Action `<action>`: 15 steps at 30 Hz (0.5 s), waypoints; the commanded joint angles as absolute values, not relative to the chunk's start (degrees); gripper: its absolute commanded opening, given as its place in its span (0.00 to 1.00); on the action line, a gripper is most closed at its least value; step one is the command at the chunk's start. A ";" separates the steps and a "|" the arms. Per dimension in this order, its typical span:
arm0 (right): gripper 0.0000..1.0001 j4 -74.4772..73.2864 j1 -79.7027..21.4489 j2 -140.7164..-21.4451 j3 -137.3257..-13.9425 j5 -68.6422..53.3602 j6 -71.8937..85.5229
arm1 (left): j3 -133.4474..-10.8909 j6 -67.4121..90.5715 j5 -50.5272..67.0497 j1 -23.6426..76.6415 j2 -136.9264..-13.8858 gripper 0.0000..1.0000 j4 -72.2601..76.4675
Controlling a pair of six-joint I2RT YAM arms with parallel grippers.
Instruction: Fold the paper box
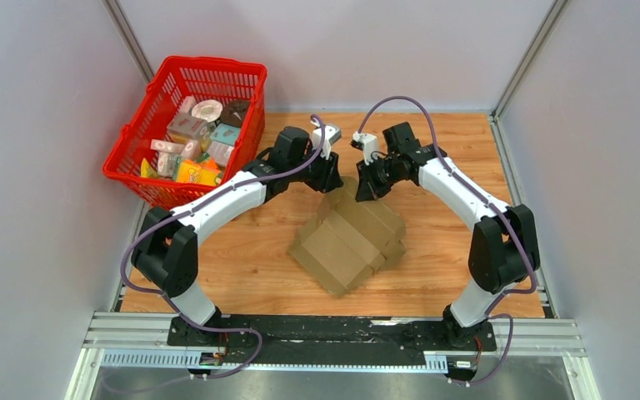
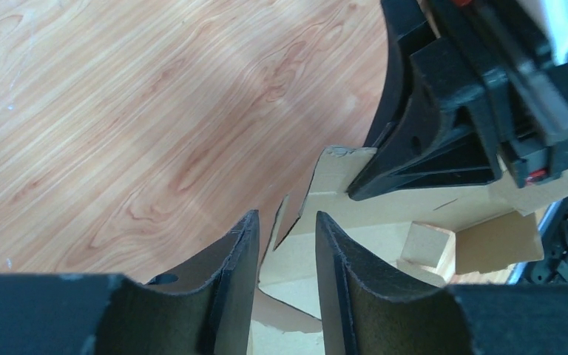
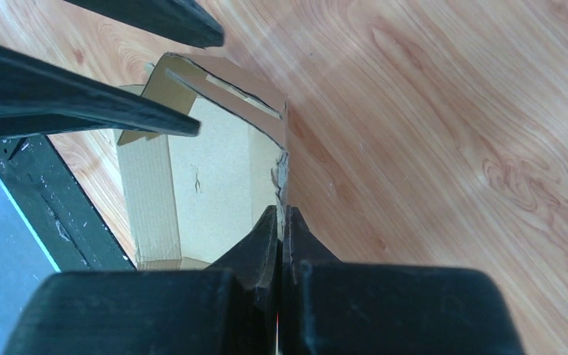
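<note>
The paper box [image 1: 346, 246] is a brown cardboard sheet, partly folded, lying in the middle of the wooden table. Both grippers meet at its far end. My right gripper [image 3: 281, 211] is shut on the thin upright edge of a cardboard wall [image 3: 207, 177]; from above the right gripper [image 1: 364, 190] shows at the box's far corner. My left gripper [image 2: 287, 216] straddles a raised flap edge of the box [image 2: 355, 244], with its jaws a finger's width apart and a gap on either side of the flap. In the top view the left gripper [image 1: 332, 182] sits just left of the right one.
A red basket [image 1: 185, 125] filled with small colourful packages stands at the table's back left corner. White walls close in the left, back and right sides. The two gripper heads are close together over the far end of the box.
</note>
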State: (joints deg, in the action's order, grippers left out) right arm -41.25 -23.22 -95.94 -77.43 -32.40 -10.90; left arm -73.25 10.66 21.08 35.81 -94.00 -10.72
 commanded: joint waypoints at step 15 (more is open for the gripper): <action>0.61 -42.35 -24.43 -96.69 -85.69 -3.61 19.70 | -64.35 17.56 0.89 36.30 -90.53 0.00 5.95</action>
